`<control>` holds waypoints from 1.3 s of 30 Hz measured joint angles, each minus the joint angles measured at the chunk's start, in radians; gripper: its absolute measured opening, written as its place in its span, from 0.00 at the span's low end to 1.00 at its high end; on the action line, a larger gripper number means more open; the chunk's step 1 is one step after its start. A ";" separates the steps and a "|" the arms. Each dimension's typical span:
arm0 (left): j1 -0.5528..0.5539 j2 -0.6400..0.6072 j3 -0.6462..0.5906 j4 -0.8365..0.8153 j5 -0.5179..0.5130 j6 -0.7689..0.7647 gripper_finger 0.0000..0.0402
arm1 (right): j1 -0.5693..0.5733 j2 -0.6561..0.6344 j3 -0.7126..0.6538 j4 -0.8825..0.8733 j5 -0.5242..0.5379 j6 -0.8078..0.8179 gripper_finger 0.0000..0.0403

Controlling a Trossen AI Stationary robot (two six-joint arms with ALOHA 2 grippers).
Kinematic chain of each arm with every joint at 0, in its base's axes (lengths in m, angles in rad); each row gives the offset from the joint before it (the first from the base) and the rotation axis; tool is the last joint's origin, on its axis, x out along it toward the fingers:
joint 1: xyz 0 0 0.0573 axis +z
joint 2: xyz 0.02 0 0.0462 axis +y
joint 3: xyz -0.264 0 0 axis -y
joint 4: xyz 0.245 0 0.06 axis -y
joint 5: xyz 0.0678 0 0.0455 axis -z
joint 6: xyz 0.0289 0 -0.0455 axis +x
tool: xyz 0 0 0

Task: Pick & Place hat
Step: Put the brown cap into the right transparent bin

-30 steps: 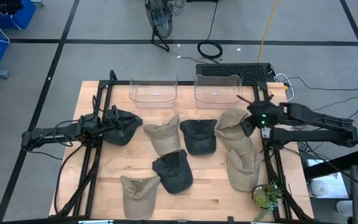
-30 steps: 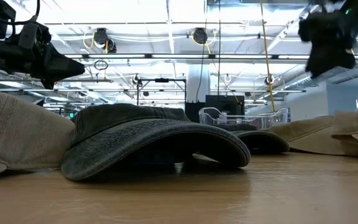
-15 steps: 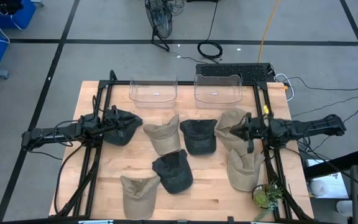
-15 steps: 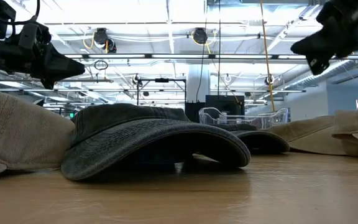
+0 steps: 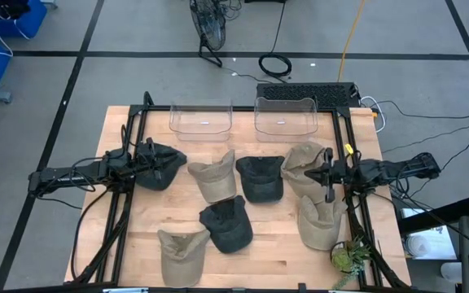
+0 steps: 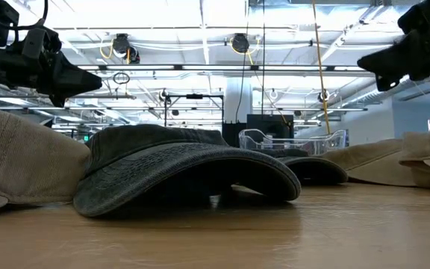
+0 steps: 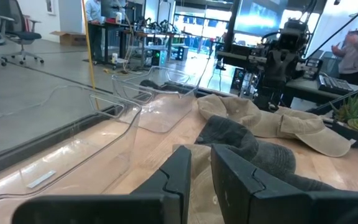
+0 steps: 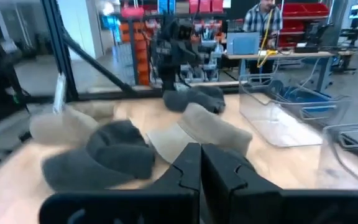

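Several caps lie crown-up on the wooden table: dark ones and tan ones. My left gripper hangs partly open above the far-left dark cap, well off the table in the low view, nothing between its fingers. My right gripper is shut, held level in the air over the tan cap at the right, pointing toward the table's left.
Two clear plastic bins stand along the far edge. A small green plant sits at the near right corner. Bare wood shows along the near edge between the caps. People stand in the room beyond the table.
My right arm has shifted a little toward the table's near edge. Its gripper has tipped from pointing down to lying about level, pointing left, and stays over the right tan cap. The caps have kept their places.
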 joint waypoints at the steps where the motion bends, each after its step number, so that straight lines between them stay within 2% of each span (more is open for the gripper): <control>1: 0.000 0.000 0.000 0.000 0.001 0.000 0.17 | 0.000 0.000 0.000 -0.017 0.001 -0.004 0.00; 10: 0.000 0.000 0.000 -0.003 0.005 0.000 0.17 | 0.000 0.000 -0.003 -0.022 -0.016 -0.074 0.00; 19: 0.000 0.000 0.000 -0.003 0.005 0.000 0.17 | 0.000 0.007 -0.029 -0.006 -0.003 -0.064 0.00; 24: 0.000 0.000 0.000 -0.002 0.005 0.000 0.17 | 0.000 0.061 -0.037 0.178 0.016 -0.117 0.00; 26: 0.000 0.000 0.000 -0.003 0.005 0.000 0.17 | 0.000 0.099 -0.003 0.205 0.057 -0.129 0.00; 31: 0.000 0.000 0.000 -0.002 0.005 0.000 0.17 | 0.000 0.258 0.159 0.010 0.166 -0.121 0.00; 35: 0.000 0.000 0.000 -0.002 0.005 0.000 0.17 | -0.007 0.389 0.319 -0.146 0.299 -0.023 0.00; 39: 0.000 0.000 0.000 -0.002 0.005 0.000 0.17 | -0.046 0.481 0.451 -0.296 0.312 0.110 0.00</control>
